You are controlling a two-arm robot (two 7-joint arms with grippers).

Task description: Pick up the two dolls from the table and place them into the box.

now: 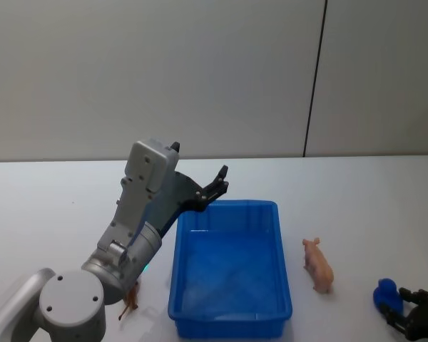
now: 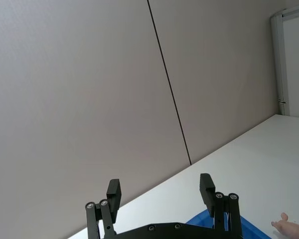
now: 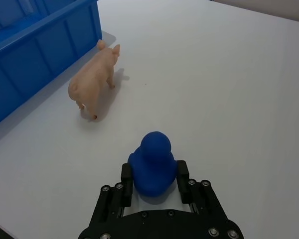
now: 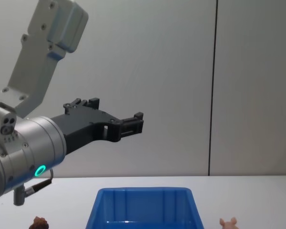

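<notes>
Judged step: pre-grasp, box [image 1: 232,205] empty.
Left pincer [image 1: 221,180]: released, high above box far-left corner.
Right pincer [image 3: 154,174]: closing on blue figure [image 3: 154,149], right of box.
Pink doll [image 1: 318,265]: on counter [image 1: 57,206], just right of box.
Brown doll [image 1: 130,299]: left of box near corner.
Next move likely: lift blue figure with right pincer.

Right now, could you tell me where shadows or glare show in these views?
Right wrist view: soft shadows lie under the pig and along the box wall. Head view: a pale sheen on the box floor. Chest view: a green ring glows on the left arm.
</notes>
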